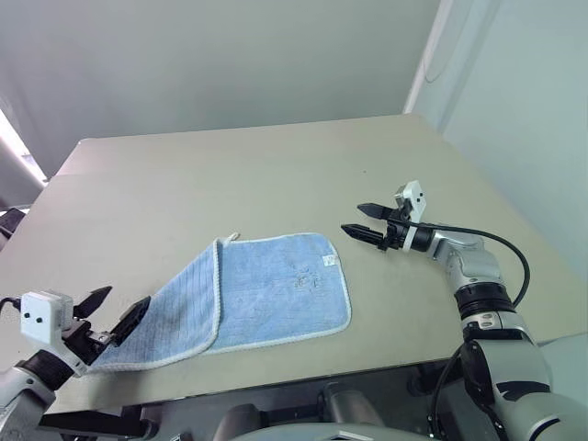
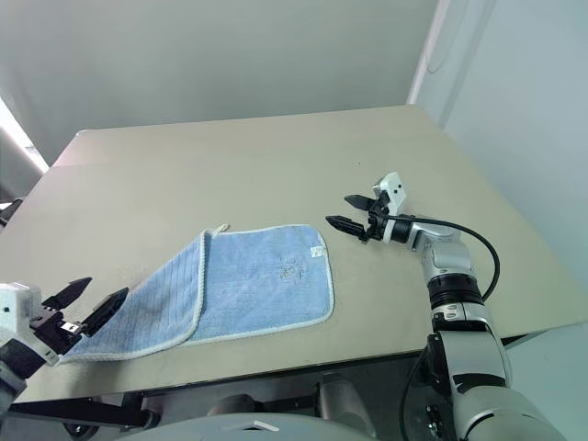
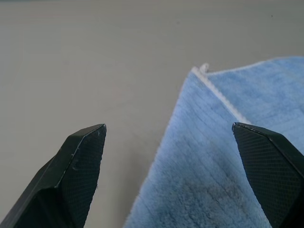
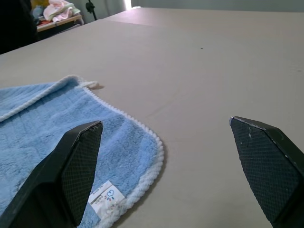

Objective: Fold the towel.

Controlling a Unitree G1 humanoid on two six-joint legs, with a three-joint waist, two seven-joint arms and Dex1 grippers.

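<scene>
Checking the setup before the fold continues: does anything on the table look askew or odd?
The towel lies askew: its left part is flipped over the rest at a slant, ribbed underside up, edges not lined up. The near left corner lies beneath the open left tool. The right tool is open, beside the towel's right corner.

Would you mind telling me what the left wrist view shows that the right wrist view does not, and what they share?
Left wrist view: the folded-over ribbed flap of the towel, seen between the open left gripper fingers.

Right wrist view: the towel's printed label at its rounded corner, plus clutter beyond the table, with the open right gripper framing them.

Both: blue towel, white edging, loop tag, beige table.
</scene>
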